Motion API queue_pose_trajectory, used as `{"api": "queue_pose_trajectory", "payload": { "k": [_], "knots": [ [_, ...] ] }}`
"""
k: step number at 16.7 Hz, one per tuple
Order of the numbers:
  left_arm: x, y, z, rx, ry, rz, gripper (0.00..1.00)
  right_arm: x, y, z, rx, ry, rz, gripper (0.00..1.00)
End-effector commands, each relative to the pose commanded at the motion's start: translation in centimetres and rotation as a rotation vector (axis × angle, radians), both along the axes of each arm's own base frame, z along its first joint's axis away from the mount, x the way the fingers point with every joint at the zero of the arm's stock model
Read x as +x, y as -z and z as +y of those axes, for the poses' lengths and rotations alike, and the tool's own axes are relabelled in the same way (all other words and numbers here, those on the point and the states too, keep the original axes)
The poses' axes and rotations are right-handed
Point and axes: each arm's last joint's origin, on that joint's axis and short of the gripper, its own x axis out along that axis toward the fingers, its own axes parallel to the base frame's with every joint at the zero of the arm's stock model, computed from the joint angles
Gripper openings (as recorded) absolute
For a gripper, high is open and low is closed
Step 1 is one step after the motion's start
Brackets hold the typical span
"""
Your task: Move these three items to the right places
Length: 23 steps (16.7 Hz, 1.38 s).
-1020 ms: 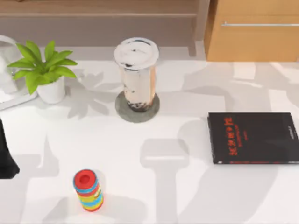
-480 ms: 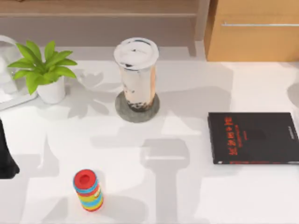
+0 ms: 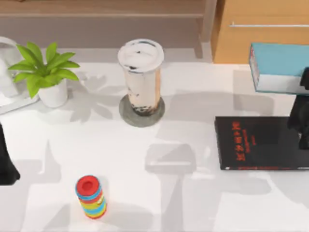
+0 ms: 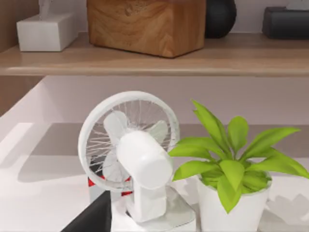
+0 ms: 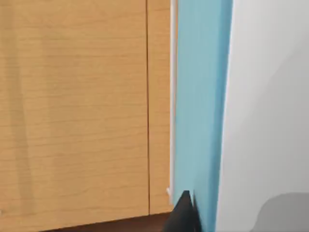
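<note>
- Risk: the teal book (image 3: 282, 60) hangs in the air at the right edge, above the far side of the black book (image 3: 263, 142). If it is let go off-centre or tilted, it may land askew or slide off onto the counter (image 3: 193, 203).
- Right hand (image 3: 303, 79): clamped on the teal book's right end, carrying it; the finger gap itself is hidden by the book.
- Left hand (image 3: 7, 162): parked at the left edge; I cannot tell whether it is apart or together.
- The cup (image 3: 141, 77) stands on the coaster (image 3: 126, 116).
- The ring toy (image 3: 91, 196) stands near the front left, well apart from the rest.
</note>
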Motion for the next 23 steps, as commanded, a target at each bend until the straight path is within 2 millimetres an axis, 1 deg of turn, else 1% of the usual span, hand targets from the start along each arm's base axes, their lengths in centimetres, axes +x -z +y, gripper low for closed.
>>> {"api": "queue_pose_trajectory", "payload": {
  "k": [2,3,5,6,10,11,16,19,23],
  "knots": [
    [0.0,0.0,0.0,0.0,0.0,0.0,1.0,-2.5,3.3,1.6,0.034,-0.056,0.119,0.0],
    [0.0,0.0,0.0,0.0,0.0,0.0,1.0,-3.6,4.6,2.1,0.04,-0.077,0.169,0.0],
    [0.0,0.0,0.0,0.0,0.0,0.0,1.0,-5.2,6.2,2.6,0.041,-0.104,0.237,0.0],
    [0.0,0.0,0.0,0.0,0.0,0.0,1.0,-5.5,6.6,2.7,0.04,-0.11,0.253,0.0],
    [0.0,0.0,0.0,0.0,0.0,0.0,1.0,-5.6,6.7,2.7,0.04,-0.112,0.256,0.0],
    [0.0,0.0,0.0,0.0,0.0,0.0,1.0,-5.3,6.2,2.8,0.054,-0.108,0.236,0.0],
    [0.0,0.0,0.0,0.0,0.0,0.0,1.0,-5.1,6.8,2.7,0.04,-0.111,0.256,0.0],
    [0.0,0.0,0.0,0.0,0.0,0.0,1.0,-5.1,6.9,2.7,0.04,-0.112,0.256,0.0],
    [0.0,0.0,0.0,0.0,0.0,0.0,1.0,-5.1,6.9,2.7,0.04,-0.112,0.256,0.3]
  ]
}}
